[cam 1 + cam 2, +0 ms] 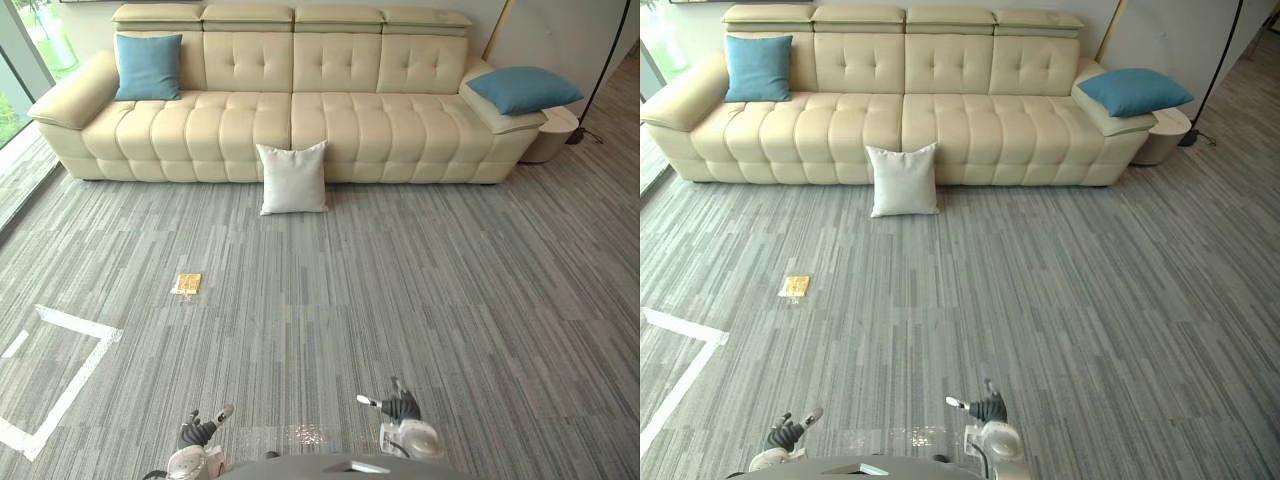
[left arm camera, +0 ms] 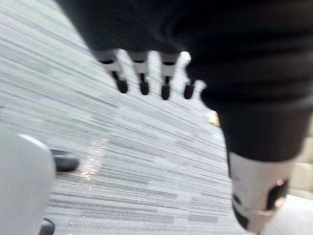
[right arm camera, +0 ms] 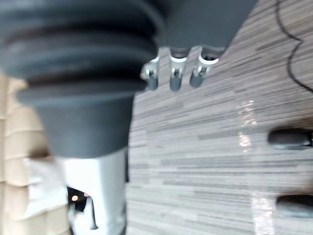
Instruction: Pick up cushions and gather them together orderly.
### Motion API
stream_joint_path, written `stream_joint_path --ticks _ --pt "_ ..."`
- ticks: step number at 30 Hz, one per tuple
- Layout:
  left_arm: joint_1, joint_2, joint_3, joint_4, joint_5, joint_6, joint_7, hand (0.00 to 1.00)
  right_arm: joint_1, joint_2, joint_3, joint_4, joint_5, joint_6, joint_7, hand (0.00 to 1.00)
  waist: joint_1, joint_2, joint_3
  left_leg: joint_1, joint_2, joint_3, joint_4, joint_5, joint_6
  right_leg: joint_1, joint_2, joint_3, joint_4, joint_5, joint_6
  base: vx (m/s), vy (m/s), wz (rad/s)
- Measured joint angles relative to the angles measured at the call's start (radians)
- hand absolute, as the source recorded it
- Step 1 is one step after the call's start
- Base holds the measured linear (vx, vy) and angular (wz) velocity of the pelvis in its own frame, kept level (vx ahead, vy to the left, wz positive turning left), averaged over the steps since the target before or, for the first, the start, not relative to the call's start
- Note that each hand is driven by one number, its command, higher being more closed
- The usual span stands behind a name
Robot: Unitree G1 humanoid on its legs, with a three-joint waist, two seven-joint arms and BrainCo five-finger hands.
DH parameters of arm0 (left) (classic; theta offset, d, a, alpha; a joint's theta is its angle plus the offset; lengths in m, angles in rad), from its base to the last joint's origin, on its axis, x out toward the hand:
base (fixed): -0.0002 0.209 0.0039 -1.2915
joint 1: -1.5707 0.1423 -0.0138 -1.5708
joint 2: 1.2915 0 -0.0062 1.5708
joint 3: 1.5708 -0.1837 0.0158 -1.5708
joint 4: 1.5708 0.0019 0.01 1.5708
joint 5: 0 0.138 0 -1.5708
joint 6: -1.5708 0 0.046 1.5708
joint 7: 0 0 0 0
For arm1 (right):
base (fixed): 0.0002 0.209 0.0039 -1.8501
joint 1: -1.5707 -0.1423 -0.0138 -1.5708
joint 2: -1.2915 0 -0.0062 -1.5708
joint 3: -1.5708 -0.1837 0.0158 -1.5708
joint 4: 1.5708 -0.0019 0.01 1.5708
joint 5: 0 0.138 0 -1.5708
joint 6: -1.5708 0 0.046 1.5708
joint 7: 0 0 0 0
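Note:
Three cushions show in the left eye view. A white cushion stands on the carpet, leaning against the front of the cream sofa. A blue cushion leans upright at the sofa's left end. Another blue cushion lies on the right armrest. My left hand and right hand hang low near me, far from the sofa. In the wrist views the left fingers and right fingers are relaxed and hold nothing. The white cushion also shows past the right thumb.
A small yellow flat object lies on the grey carpet to the left. White tape lines mark the floor at the lower left. A round side table and a lamp pole stand by the sofa's right end.

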Motion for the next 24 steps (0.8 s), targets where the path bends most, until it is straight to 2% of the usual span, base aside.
stream_joint_path --ticks 4,9,21,24 --pt "-0.031 -0.003 0.036 0.058 0.040 0.010 -0.001 0.00 -0.021 -0.012 -0.058 0.089 0.074 0.000 -0.003 0.00 0.001 0.002 0.016 0.020 0.001 0.017 0.000 -0.007 -0.009 0.017 -0.001 0.009 0.000 -0.001 0.001 -0.03 -0.011 -0.06" --pt "-0.038 -0.030 0.111 0.075 0.042 0.015 -0.002 0.00 -0.011 -0.013 -0.124 0.124 0.128 0.018 -0.003 0.00 0.004 0.002 0.017 0.022 0.005 0.063 0.000 -0.016 0.000 0.016 -0.005 0.017 0.000 -0.002 0.002 -0.03 -0.010 -0.06" --pt "-0.059 -0.040 0.137 0.101 0.077 0.018 -0.030 0.00 -0.020 -0.005 -0.184 0.153 0.121 0.037 -0.002 0.00 0.014 0.007 0.020 0.032 -0.006 0.060 -0.001 -0.018 0.007 0.029 -0.015 0.003 0.000 -0.017 0.016 0.00 -0.012 0.03" --pt "-0.067 -0.043 0.139 0.107 0.076 0.018 -0.029 0.00 -0.022 -0.006 -0.201 0.163 0.118 0.037 -0.002 0.00 0.025 0.007 0.020 0.032 -0.007 0.046 -0.001 -0.017 0.007 0.034 -0.016 -0.012 0.000 -0.022 0.015 -0.02 -0.039 0.14"
